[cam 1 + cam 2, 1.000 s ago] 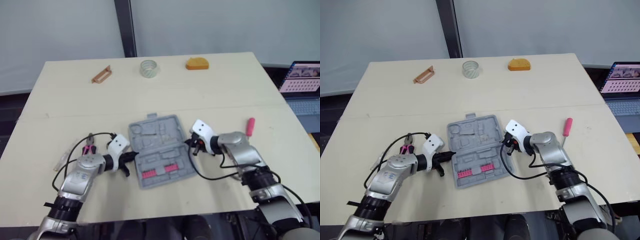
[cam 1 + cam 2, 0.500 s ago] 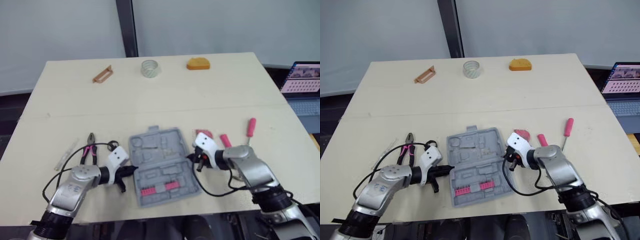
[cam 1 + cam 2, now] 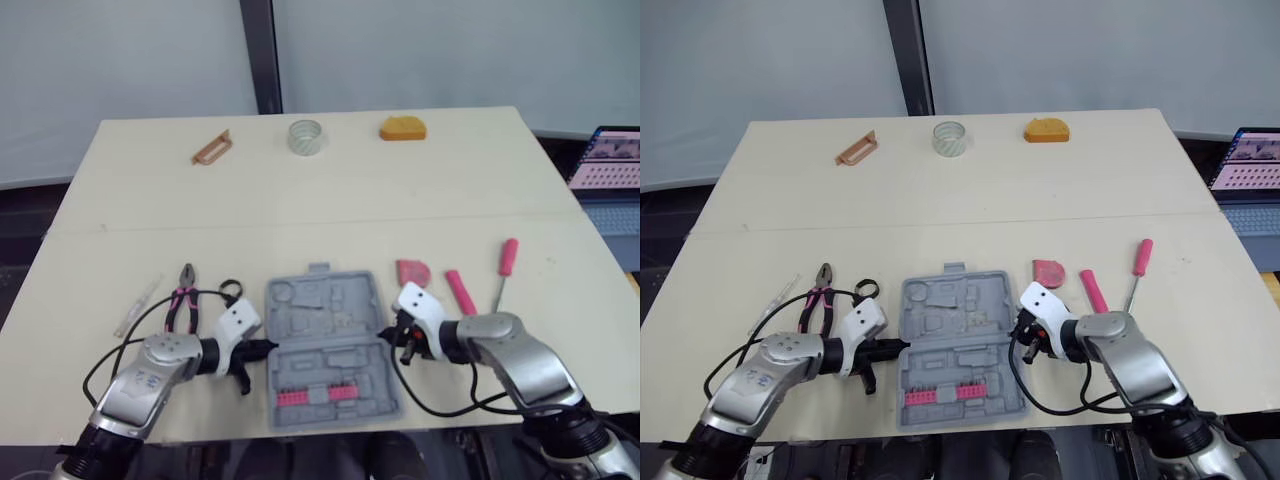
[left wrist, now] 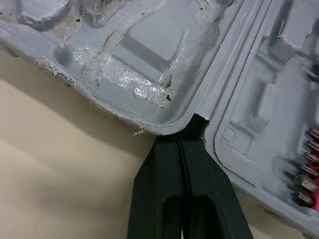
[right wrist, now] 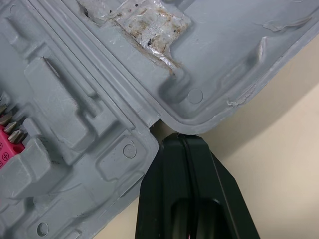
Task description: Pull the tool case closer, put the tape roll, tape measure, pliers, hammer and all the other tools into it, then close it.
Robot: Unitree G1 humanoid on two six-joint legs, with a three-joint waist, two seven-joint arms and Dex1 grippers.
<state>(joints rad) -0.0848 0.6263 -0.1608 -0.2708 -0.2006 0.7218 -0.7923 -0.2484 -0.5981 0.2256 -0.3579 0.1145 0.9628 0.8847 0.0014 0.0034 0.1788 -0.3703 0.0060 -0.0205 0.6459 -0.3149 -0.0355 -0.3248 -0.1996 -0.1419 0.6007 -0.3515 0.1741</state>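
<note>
Tool case [image 3: 328, 345]: grey, lying open and flat at 6 o'clock on the table [image 3: 330, 210], close to the edge nearest me; the far half shows moulded recesses; the near half carries a row of pink bits [image 3: 320, 394]
Left gripper [image 3: 262, 349]: at 9 o'clock of the case; my two black fingers are pressed together with nothing between them; their tip sits in the notch where the two halves meet
Right gripper [image 3: 388, 339]: at 3 o'clock of the case; fingers likewise pressed together and holding nothing; the tip rests at the hinge notch on that side
Pliers [image 3: 183, 310]: pink-handled, flat on the table between 9 and 10 o'clock of the case, just beyond my left gripper
Screwdriver [image 3: 505, 268]: pink grip, at 2 o'clock of the case, well apart from it
Pink handle [image 3: 460, 291]: between the screwdriver and the case, lying free; I cannot tell what tool it belongs to
Tape measure [image 3: 412, 272]: pink, near the case's far right corner, apart from it
Sponge-like block [image 3: 402, 128]: orange, far across the table at 1 o'clock
Glass: clear, at 12 o'clock along the far edge
Orange-brown tool [image 3: 211, 148]: flat, at 11 o'clock along the far edge
</note>
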